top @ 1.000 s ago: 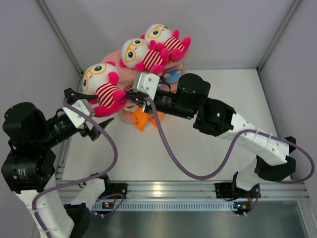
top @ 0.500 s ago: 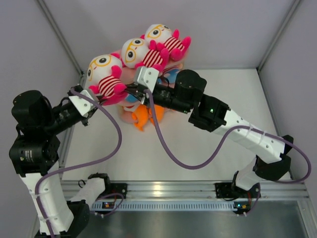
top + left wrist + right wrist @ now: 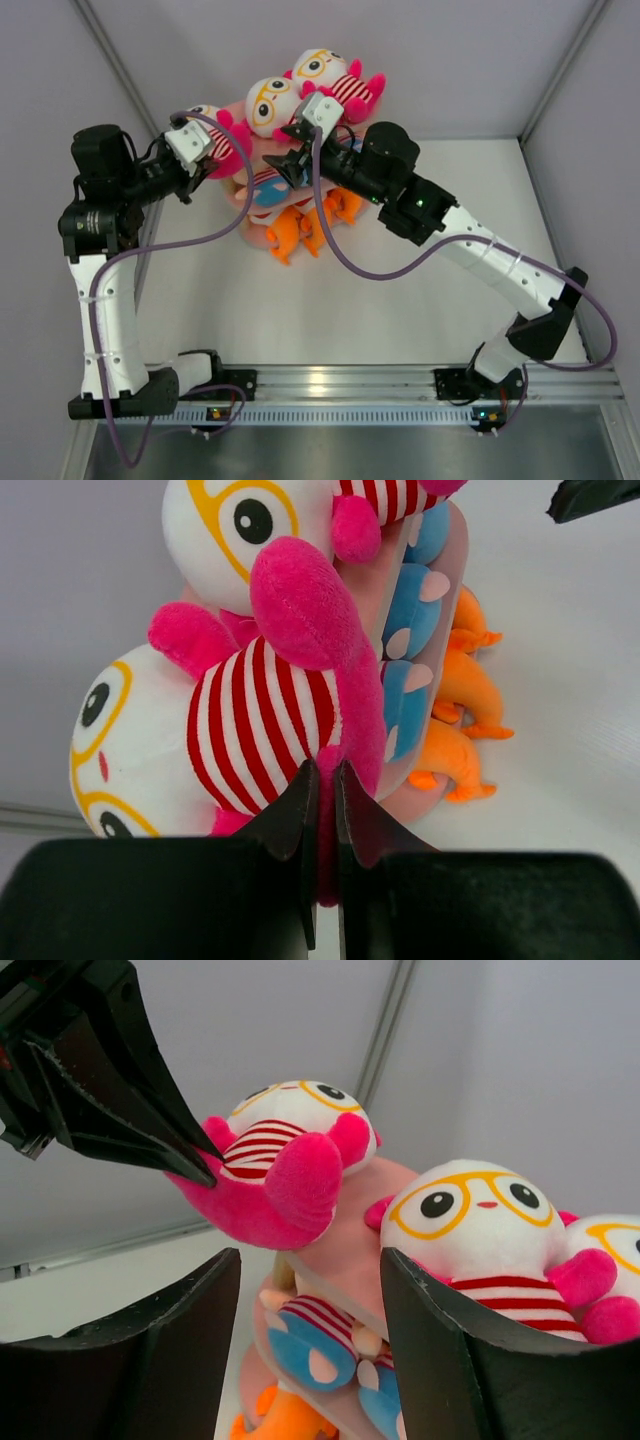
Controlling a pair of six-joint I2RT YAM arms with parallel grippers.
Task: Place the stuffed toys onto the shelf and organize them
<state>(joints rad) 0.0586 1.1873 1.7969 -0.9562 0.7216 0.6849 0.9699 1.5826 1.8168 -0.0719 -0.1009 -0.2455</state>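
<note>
Visibly, left end effector [image 3: 322, 780] pinches a striped toy [image 3: 255, 720]; right end effector [image 3: 308, 1265] gapes empty.

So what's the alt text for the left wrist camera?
The left gripper is pinched shut on the pink part of a striped plush doll with yellow glasses. Behind it, the pink shelf carries a matching doll, with blue toys and orange toys on other tiers.
</note>
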